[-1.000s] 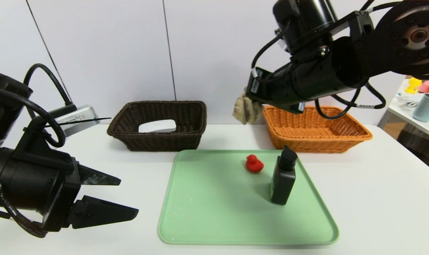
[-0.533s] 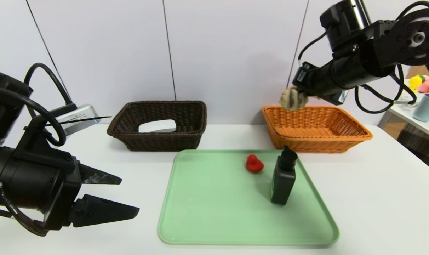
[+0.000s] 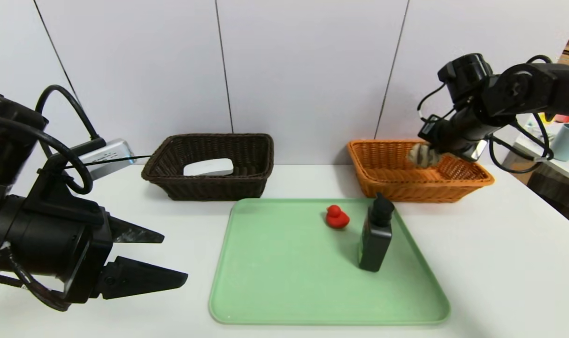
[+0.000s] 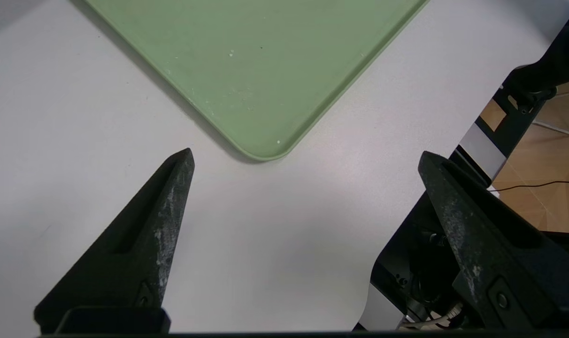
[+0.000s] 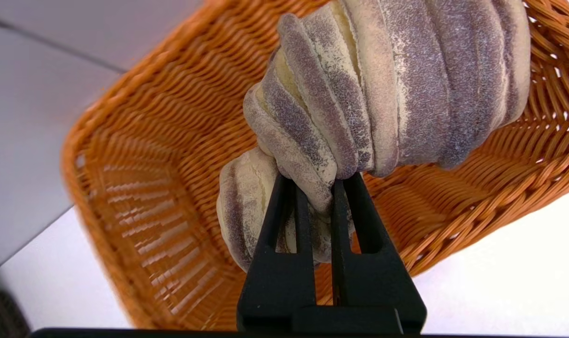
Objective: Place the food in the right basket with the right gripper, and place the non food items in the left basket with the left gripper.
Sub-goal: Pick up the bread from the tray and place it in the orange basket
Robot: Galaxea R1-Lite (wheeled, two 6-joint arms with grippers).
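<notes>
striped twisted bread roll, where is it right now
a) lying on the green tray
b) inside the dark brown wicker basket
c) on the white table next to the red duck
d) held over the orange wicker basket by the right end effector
d: the right end effector is shut on the striped twisted bread roll, which hangs above the inside of the orange wicker basket, not yet let go.

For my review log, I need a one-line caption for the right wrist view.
Right gripper pinches a twisted, purple-streaked bread roll above the orange wicker basket.
</notes>
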